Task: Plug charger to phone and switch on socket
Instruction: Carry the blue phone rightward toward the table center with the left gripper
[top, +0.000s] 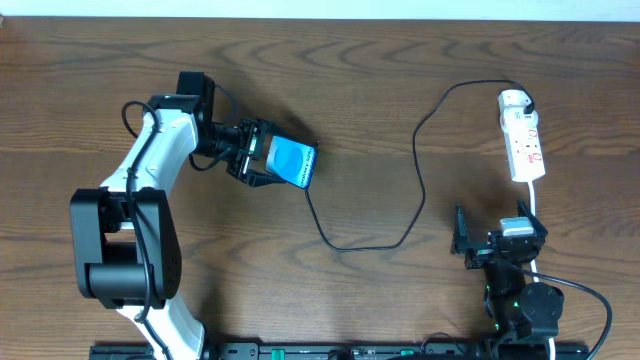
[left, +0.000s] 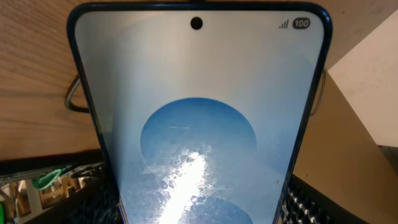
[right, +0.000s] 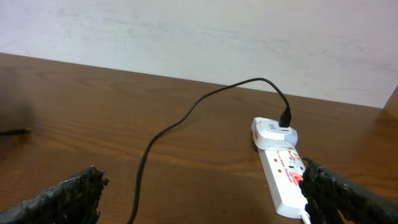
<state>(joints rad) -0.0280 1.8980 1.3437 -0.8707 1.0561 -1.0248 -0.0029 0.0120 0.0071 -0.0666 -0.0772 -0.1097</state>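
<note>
- One phone (top: 293, 163) sits tilted off the wooden worktop (top: 400, 60), gripped by its edges in the left jaws, which are closed on it. From the left wrist, the screen (left: 199, 93) fills the view.
- The bottom of the phone is cut off in the left wrist view. Glare washes out the lower half of the blue circle, and only slivers of the black fingers (left: 308, 202) show at either side.
- One charger (top: 422, 185), a thin black cable, runs from the adapter (top: 514, 100) in a long loop across the worktop to the phone's near corner. Whether its tip is seated in the port cannot be made out from overhead.
- One socket (top: 527, 145), a white strip with red markings, lies at the far right with the rounded adapter on its far end. Its white cord passes under the right arm (top: 520, 300). The position of its switch is too small to read.
- The right jaws stand wide open with nothing in them, hovering just short of the socket (right: 283, 180). Their two fingers (right: 62, 199) are cropped at the bottom corners of the right wrist view.
- A small dark tip at the left edge of the right wrist view cannot be identified.
- Count: two arms, one phone, one cable, one strip and one adapter (right: 272, 132).
</note>
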